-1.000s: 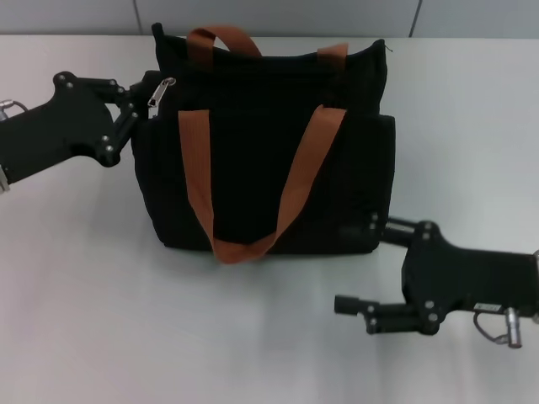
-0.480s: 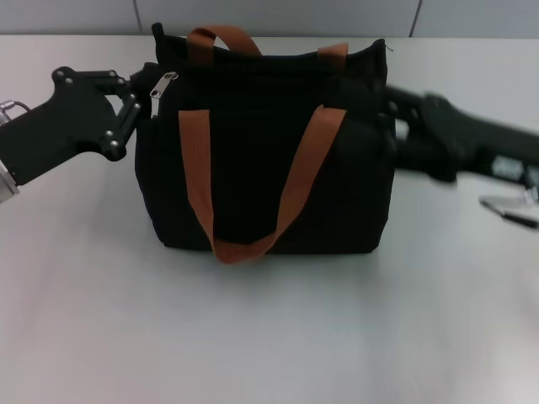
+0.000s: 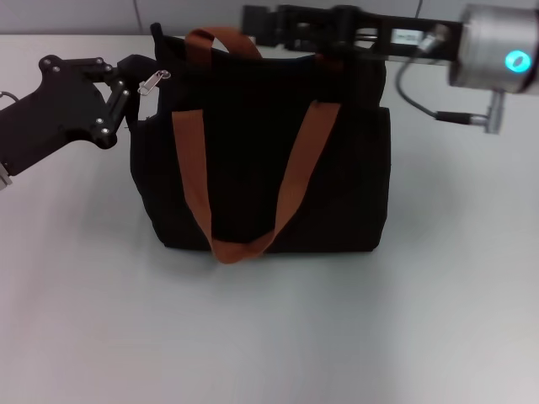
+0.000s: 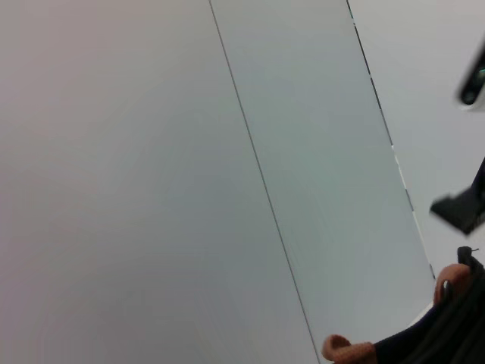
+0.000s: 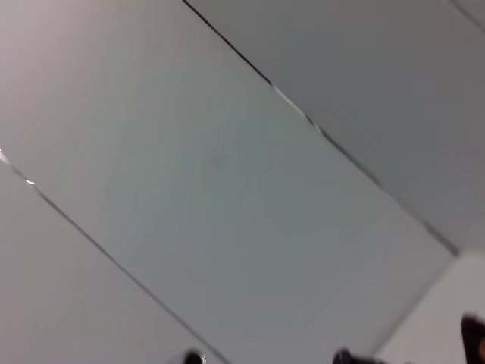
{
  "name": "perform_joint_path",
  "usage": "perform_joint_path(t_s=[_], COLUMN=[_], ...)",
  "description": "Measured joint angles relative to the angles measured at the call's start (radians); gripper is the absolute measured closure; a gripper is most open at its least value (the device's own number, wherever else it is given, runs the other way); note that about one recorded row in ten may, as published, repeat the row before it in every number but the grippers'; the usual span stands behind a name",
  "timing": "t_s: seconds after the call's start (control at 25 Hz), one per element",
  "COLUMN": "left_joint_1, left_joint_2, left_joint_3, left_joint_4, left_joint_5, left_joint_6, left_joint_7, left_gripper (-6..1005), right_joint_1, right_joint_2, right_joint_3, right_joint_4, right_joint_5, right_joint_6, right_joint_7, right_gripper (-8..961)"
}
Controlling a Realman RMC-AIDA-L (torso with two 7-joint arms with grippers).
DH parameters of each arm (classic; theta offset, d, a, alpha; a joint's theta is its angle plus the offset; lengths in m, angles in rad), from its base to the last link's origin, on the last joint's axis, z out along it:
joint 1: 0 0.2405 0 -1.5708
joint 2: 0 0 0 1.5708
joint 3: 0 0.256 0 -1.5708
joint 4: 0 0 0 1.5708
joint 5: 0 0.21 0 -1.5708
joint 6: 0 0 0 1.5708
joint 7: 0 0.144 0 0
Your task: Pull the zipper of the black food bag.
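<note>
**Two arms close in on black tote's top edge**

The black food bag (image 3: 261, 160) stood upright near the centre of the pale worktop (image 3: 269, 337), seen from the head cam. Its front orange-brown strap handle (image 3: 240, 244) hung down the front panel in a loop, the bottom of the loop nearest the camera and close to the bag's base. A second handle (image 3: 221, 38) arched over the top rim at the far side.

At the bag's upper corner on the robot's left, the left pincer (image 3: 135, 77) sat against the fabric, its black fingers set close together around the corner beside the zipper (image 3: 152, 81); the silver pull tab stuck out at a tilt just next to the fingertips. Whether the fingers actually gripped tab or cloth couldn't be told from this view.

Farther back, the right arm reached in from the robot's right, level w/ the top edge, and the right pincer (image 3: 261, 23) lay across the far rim of the bag near the rear handle. Its opening couldn't be made out.

The left wrist cam caught mostly grey wall panels, w/ a sliver of bag and orange strap in one corner. The right wrist cam showed mostly wall panels, w/ some dark shapes along the bottom edge.
</note>
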Motion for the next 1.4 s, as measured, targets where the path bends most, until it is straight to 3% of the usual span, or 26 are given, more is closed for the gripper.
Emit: perform_joint_path(t_s=[0.24,0.56,1.04,1.4], left_joint_1=[0.0,0.0,0.0,0.0], left_joint_2=[-0.001,0.001,0.001,-0.002], left_joint_3=[0.0,0.0,0.0,0.007], left_joint_4=[0.002,0.004,0.004,0.0], left_joint_5=[-0.005,-0.012,-0.012,-0.012], left_joint_6=[0.002,0.007,0.01,0.012], left_joint_7=[0.018,0.026,0.028,0.029], left_gripper=[971,971,971,972], right_joint_1=[0.089,0.156,0.186,0.19], right_joint_2=[-0.001,0.005,0.03,0.033], right_joint_3=[-0.057,-0.086,-0.159,-0.187], right_joint_4=[0.0,-0.002,0.007,-0.001], right_joint_5=[-0.052,-0.103,-0.115,-0.12], right_joint_6=[0.051,0.088,0.195,0.231], right_joint_7=[0.204,0.339,0.381,0.382], right_gripper=[141,140,140,140])
